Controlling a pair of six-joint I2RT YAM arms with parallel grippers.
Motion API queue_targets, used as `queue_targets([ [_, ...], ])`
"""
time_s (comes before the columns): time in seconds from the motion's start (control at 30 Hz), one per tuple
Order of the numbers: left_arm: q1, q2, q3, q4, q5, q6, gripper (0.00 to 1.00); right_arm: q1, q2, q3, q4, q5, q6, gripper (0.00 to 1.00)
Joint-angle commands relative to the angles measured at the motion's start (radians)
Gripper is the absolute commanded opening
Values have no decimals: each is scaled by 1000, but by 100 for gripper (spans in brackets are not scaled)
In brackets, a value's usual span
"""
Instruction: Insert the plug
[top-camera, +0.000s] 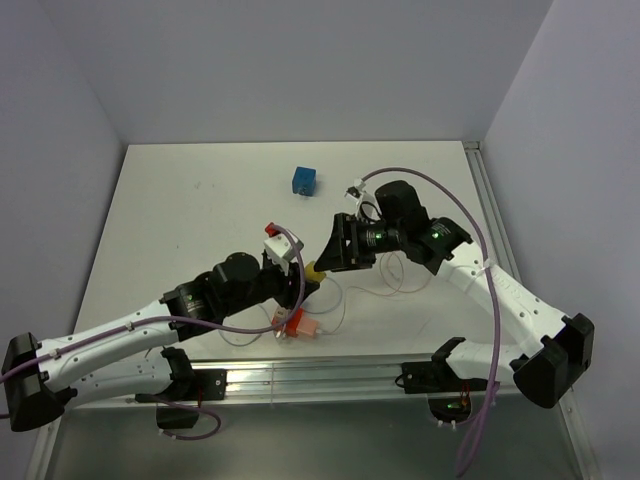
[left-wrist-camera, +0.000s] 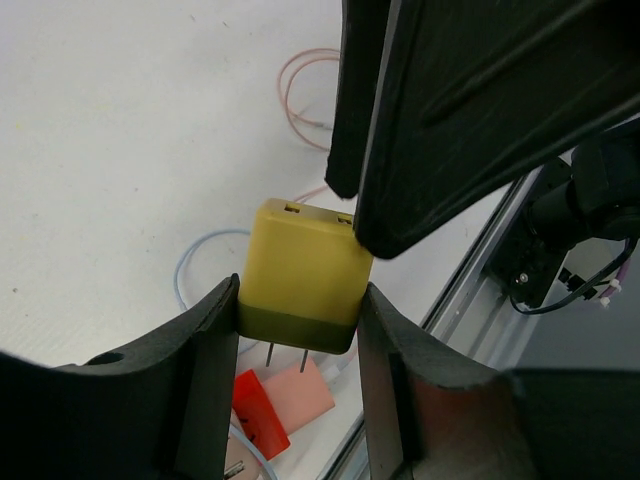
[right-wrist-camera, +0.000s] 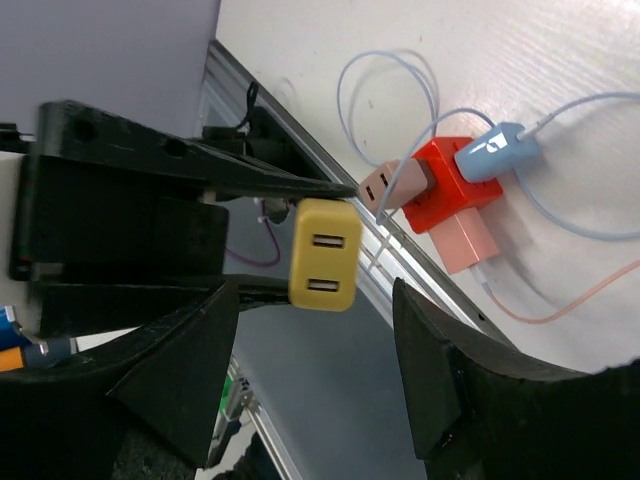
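Your left hand (left-wrist-camera: 300, 330) grips the yellow charger (left-wrist-camera: 303, 275) above the tabletop's (top-camera: 200, 200) near edge, ports facing your right hand (right-wrist-camera: 315, 350), which is spread wide and holds nothing. Keep the charger steady; fetch a cable plug (right-wrist-camera: 497, 152) and line it squarely with a port.

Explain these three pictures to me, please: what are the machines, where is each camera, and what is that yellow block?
Two robot arms are bolted at the near edge of a white table. One picture looks down from above; the other two come from cameras on each arm's wrist. The left pincer is shut on a yellow wall charger, metal prongs pointing down. The right pincer is open, facing the charger's two sockets. On the table lie a blue cube, a red charger with plugs in it, and thin cables.
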Motion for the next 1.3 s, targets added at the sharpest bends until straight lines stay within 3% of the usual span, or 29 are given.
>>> queue_targets([
  [0.0, -13, -2, 62, 47, -23, 36, 0, -5, -9, -41, 6, -48, -33, 69],
  [0.33, -36, 9, 59, 58, 12, 44, 0, -3, 20, -55, 23, -76, -49, 65],
  [0.53, -56, -5, 47, 73, 33, 53, 0, 3, 34, -77, 88, -109, -13, 58],
  [0.63, -59, -2, 51, 72, 37, 58, 0, 18, 34, -92, 110, -125, -3, 47],
  [0.67, -60, 2, 59, 69, 44, 63, 0, 18, 31, -101, 135, -135, 3, 37],
  [0.87, -62, 4, 59, 70, 37, 55, 0, 29, 11, -167, 196, -149, 28, 0],
  [1.07, -62, -11, 48, 58, 17, 44, 4, 30, -20, -195, 235, -132, 46, 0],
  [1.13, -62, -16, 50, 53, -9, 41, 15, 29, -32, -198, 239, -120, 51, 0],
  [1.17, -62, -19, 51, 47, -28, 26, 37, 29, -46, -202, 239, -96, 51, 0],
  [1.2, -62, -22, 53, 38, -49, 15, 49, 29, -50, -204, 236, -85, 50, 0],
  [1.23, -62, -25, 53, 29, -92, 4, 73, 29, -58, -204, 232, -67, 40, 0],
  [1.27, -62, -30, 51, 21, -123, -26, 78, 27, -73, -204, 215, -21, 39, 0],
])
